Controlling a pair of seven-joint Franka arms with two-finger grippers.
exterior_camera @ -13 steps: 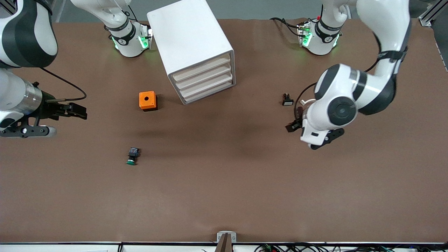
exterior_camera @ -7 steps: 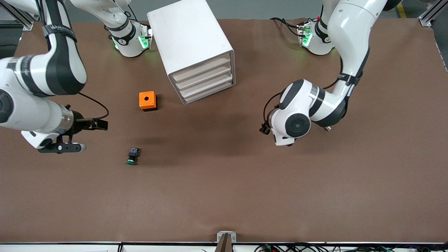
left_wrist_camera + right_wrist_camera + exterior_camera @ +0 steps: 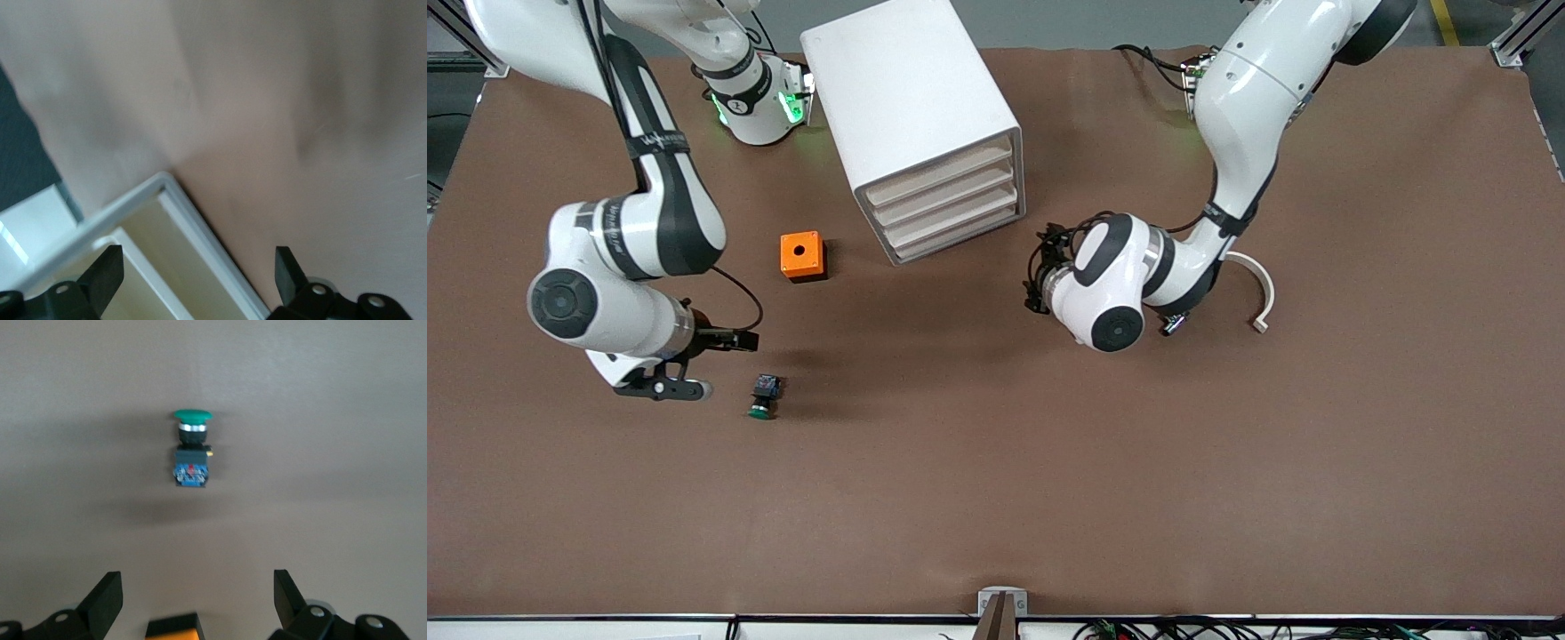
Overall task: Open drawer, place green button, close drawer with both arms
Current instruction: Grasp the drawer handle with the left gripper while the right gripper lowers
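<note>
The right gripper [image 3: 193, 603] is hanging with its jaws spread wide and nothing between them, the two black fingers [image 3: 103, 600] standing well apart in the right wrist view. It is hovering over bare table just beside the button [image 3: 763, 396], toward the right arm's end, and in the front view the gripper [image 3: 729, 340] is showing as a dark stub poking out from the white wrist. The button [image 3: 191, 450] is lying on its side on the brown table [image 3: 996, 498], green cap pointing toward the front camera, black body and a bluish end pointing toward the cabinet, touching nothing else. An orange box [image 3: 802, 256] with a hole in its top is sitting farther from the camera than the button, near the cabinet's lower corner. The left gripper [image 3: 193, 280] is likewise gaping open and empty, its fingers [image 3: 107, 273] framing the white edge of the cabinet [image 3: 133, 247]. Seen from the front, that gripper [image 3: 1040, 276] is hovering over the table just beside the cabinet [image 3: 911, 116], at the drawer fronts, toward the left arm's end. The four drawers are all sitting pushed in, the lowest drawer [image 3: 960, 233] flush with the rest. A curved white strip [image 3: 1258, 289] is lying on the table beside the left arm's elbow.
</note>
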